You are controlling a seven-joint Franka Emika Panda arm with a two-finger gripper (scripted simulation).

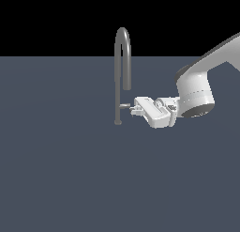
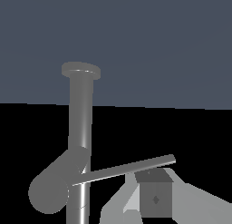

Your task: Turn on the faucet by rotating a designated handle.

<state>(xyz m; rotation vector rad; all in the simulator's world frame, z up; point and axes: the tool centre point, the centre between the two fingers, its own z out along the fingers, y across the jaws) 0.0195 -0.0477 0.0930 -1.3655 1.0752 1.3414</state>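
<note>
We start at our white blocky gripper [image 1: 135, 107], which reaches in sideways from the exterior view's right with its fingertips right at the tip of the tiny pale grey horizontal lever handle [image 1: 125, 105]. In the wrist view one dark finger pad [image 2: 155, 199] sits just under the free end of that thin handle [image 2: 127, 169], close enough that it may be touching, though we cannot be sure. Whether the jaws stand apart or together we cannot tell, since only one finger shows clearly and the exterior view is too small to settle it; nothing appears clamped between them. Just beyond the gripper, the handle runs into the upright leg of the tall, slim grey metal faucet [image 1: 121, 62], an upside-down U whose small round foot stands on the dark blue-grey desk [image 1: 61, 170]. We judge the approach to be finished and the turning step about to begin or barely begun. The next move calls for a steady sideways push on the handle's end, sweeping in an arc around the pipe so the finger does not slip off the thin rod.
</note>
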